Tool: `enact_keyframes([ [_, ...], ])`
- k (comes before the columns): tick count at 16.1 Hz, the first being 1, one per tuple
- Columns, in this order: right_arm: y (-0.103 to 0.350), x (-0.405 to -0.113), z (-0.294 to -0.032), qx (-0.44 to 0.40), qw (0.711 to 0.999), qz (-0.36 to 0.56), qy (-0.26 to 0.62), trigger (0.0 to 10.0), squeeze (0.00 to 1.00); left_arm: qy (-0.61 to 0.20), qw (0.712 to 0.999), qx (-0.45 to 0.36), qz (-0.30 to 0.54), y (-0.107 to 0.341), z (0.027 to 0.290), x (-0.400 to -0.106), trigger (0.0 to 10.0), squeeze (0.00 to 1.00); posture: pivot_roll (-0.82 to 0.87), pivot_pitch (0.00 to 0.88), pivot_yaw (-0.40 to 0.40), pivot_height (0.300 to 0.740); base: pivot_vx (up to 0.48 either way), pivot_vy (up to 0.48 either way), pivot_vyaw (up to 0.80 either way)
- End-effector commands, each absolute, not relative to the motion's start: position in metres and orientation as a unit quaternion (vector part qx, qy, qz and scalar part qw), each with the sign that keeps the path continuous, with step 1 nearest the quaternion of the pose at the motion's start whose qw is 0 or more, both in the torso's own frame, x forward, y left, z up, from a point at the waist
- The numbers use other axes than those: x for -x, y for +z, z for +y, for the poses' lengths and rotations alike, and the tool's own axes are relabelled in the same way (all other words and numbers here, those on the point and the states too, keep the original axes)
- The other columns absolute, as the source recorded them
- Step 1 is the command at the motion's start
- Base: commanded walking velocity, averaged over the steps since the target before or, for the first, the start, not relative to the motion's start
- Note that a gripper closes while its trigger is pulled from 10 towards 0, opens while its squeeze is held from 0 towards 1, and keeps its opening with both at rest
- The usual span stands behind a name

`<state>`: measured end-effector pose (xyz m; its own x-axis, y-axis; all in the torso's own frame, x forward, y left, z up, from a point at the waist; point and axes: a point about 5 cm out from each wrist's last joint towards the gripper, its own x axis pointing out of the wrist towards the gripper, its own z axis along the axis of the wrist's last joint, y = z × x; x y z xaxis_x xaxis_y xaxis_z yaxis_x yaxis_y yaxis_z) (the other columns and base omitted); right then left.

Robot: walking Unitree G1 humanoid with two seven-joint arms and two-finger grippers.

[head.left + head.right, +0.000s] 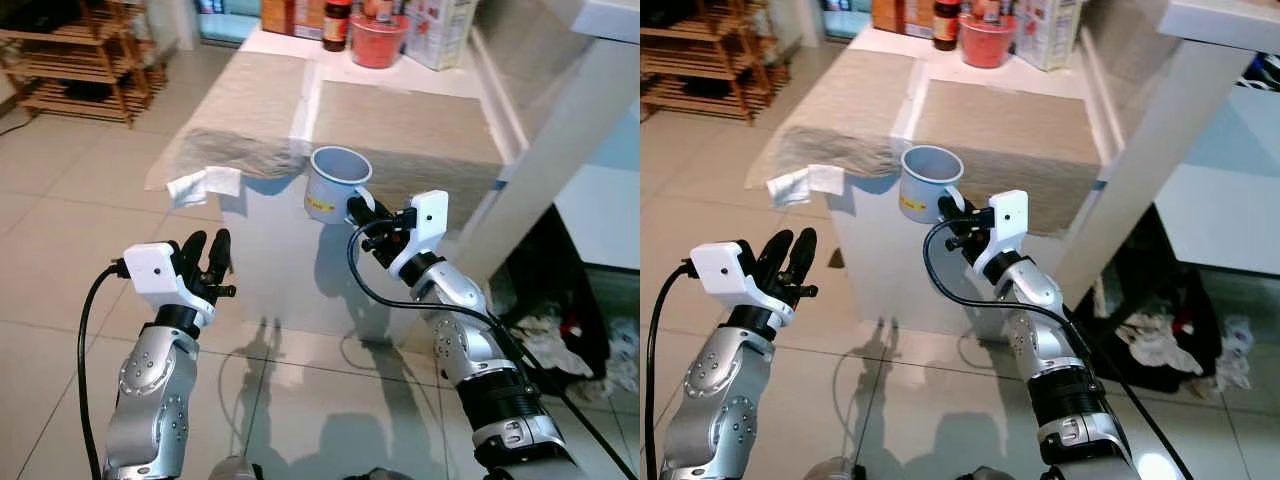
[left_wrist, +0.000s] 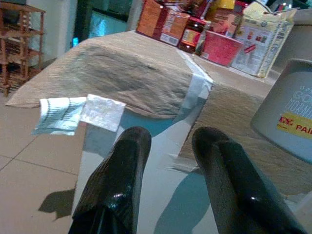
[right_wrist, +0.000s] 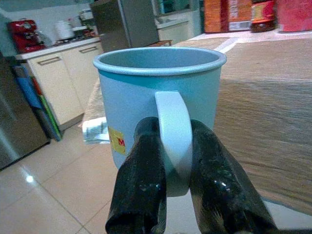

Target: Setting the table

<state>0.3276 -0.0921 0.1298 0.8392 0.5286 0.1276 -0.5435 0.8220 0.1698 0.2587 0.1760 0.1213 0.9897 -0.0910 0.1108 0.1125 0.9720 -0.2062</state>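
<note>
Right tool (image 1: 360, 212) pinches mug (image 1: 332, 183) by handle only, just short of surface (image 1: 420, 130); mug may swivel; left tool (image 2: 170, 161) parted, empty.

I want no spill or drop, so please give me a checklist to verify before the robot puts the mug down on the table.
1. Hold on the mug: ok. The right claw is shut on its handle, one finger on each side.
2. Mug upright: ok. The rim is about level, opening up.
3. Mug contents: cannot tell for sure; the inside looks empty.
4. Mug position: not ok yet. It hangs at the near edge of the table, not over the placemat.
5. Landing spot: ok. The near part of the placemat is bare; the red container and boxes stand at the far end.
6. Left claw: ok. It is open, holds nothing, and is apart from the mug.
</note>
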Motion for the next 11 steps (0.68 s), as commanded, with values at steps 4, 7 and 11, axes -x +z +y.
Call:
enact_keyframes([
  [4, 0.135, -0.331, -0.091, -0.087, 0.956, -0.056, 0.276, 10.0, 0.00, -0.054, 0.993, 0.097, -0.051, 0.122, 0.173, -0.261, 10.0, 0.00, -0.03, 0.049, -0.048, 0.740, 0.000, 0.000, 0.00],
  [7, 0.130, -0.332, -0.093, -0.065, 0.960, -0.050, 0.267, 10.0, 0.00, -0.052, 0.993, 0.095, -0.050, 0.121, 0.173, -0.262, 10.0, 0.00, -0.04, 0.047, -0.048, 0.740, 0.000, 0.000, 0.00],
  [11, 0.138, -0.321, -0.101, 0.008, 0.963, -0.078, 0.259, 10.0, 0.00, -0.088, 0.988, 0.075, -0.100, 0.154, 0.166, -0.250, 10.0, 0.00, -0.06, 0.052, -0.040, 0.740, 0.000, 0.000, 0.00],
])
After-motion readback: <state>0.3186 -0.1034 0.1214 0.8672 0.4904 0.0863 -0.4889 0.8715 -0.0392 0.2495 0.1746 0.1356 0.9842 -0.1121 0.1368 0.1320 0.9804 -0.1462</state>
